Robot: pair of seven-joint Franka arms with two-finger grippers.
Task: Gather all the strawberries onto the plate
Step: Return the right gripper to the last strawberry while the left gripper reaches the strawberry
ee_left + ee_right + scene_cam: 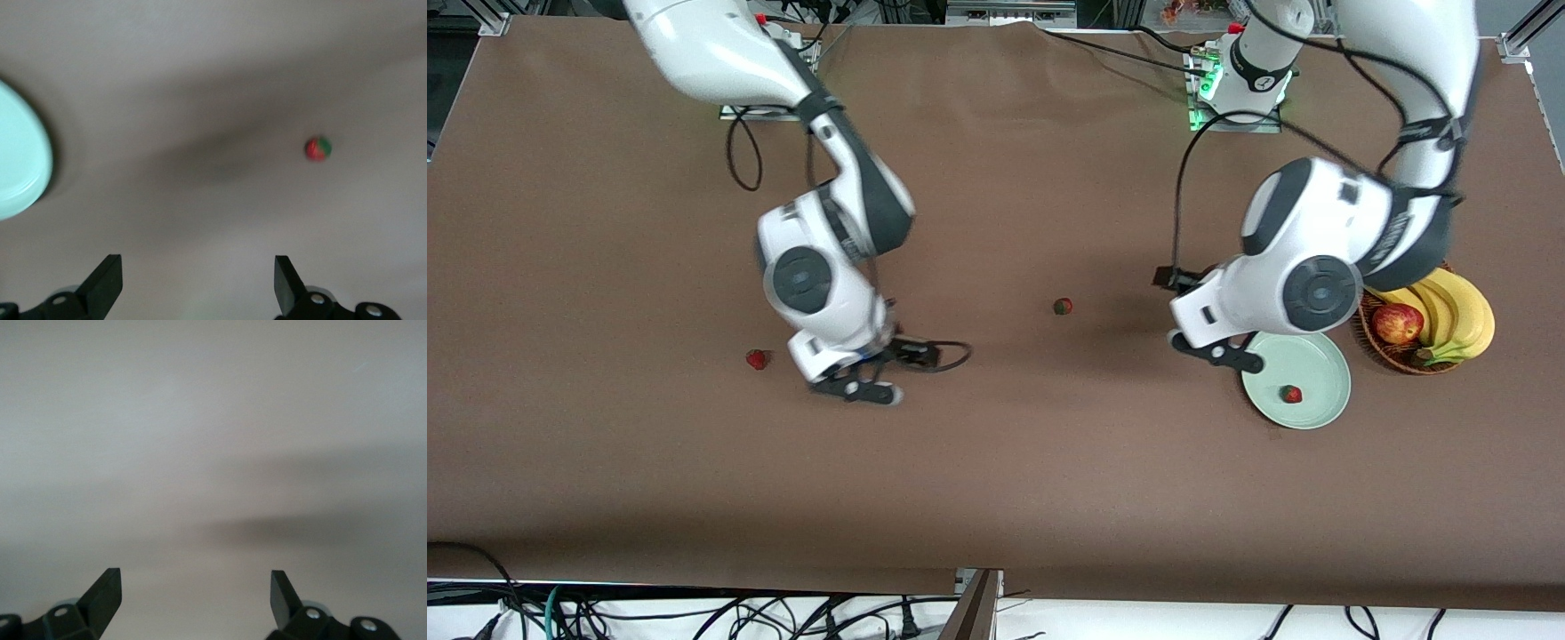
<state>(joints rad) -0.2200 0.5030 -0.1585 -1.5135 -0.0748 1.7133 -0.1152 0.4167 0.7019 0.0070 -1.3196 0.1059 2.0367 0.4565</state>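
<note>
Front view: three strawberries counted. One (1291, 394) lies in the mint plate (1320, 411); one (1063, 307) sits mid-table; one (757, 359) lies just beside the right gripper (863, 388). Left gripper (1224, 353) hovers at the plate's edge.

Left wrist view: jaws spread, empty; mid-table strawberry (318, 149) ahead. Best approach: centre over it, descend straight, close gently.

Right wrist view: jaws spread, empty; only bare table (213, 453).

You see only the right gripper (195, 590) here, its two dark fingers (103, 593) spread wide apart w/ nothing between them. Under it is bare table surface (213, 440), w/ a soft dark shadow band across it.
</note>
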